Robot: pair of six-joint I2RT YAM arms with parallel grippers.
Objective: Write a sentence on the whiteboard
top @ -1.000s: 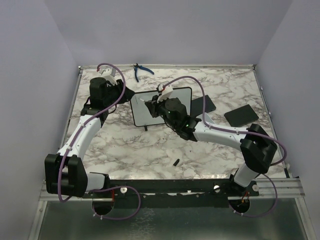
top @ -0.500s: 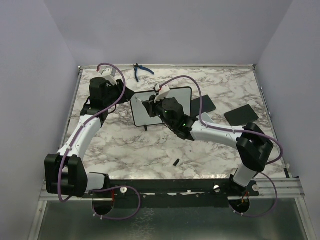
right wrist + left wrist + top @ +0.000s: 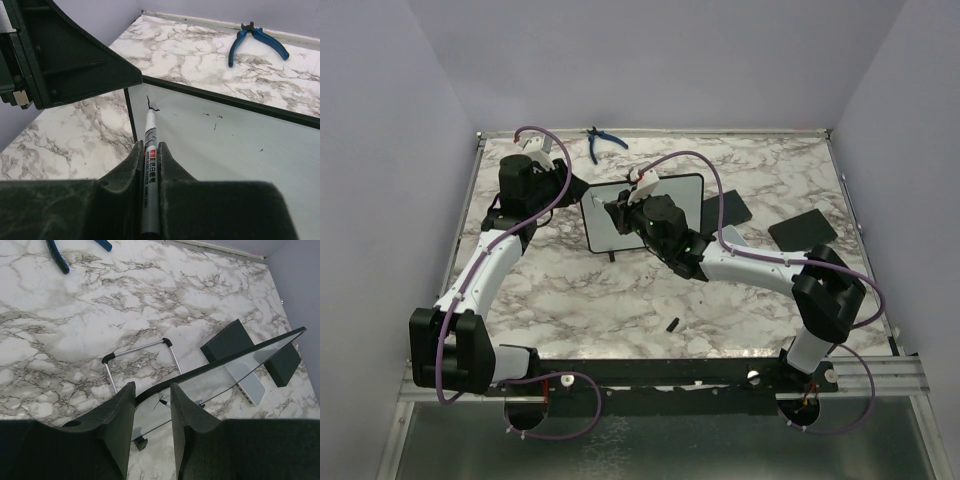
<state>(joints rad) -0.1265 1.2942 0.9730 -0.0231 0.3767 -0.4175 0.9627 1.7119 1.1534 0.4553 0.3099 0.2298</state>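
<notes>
**Holding a marker at the board's upper left corner**

A small rectangular whiteboard (image 3: 603,226) with a thin black frame and rounded corners stands up on its lower edge near the middle of the far half of the white, grey-veined marble table (image 3: 570,290). Its white face is turned toward the arms.

The right gripper (image 3: 148,147) reaches in over the face of the board. Its jaws are clamped on a white-barrelled marker pen (image 3: 149,132) with a red band and black print. The pen's dark tip rests at the upper left of the white face, just inside the frame. A short black hooked stroke (image 3: 152,106) lies at the tip. It is the only writing of the sentence that shows. A few small dark specks sit further right on the face.

The left gripper (image 3: 152,390) is at the board's left edge. In its wrist view the two black fingers (image 3: 119,422) stand a little apart with the board's rounded corner in the gap. Whether they press on the frame cannot be told. A bent silver wire (image 3: 142,347) with black end caps lies on the marble just behind the board.

Blue-handled pliers (image 3: 603,143) lie near the far edge of the table. Two flat black rectangular pads (image 3: 730,210) lie to the right of the board, one just beside it and one further right. A small black piece (image 3: 672,324) lies on the marble nearer the arm bases.
</notes>
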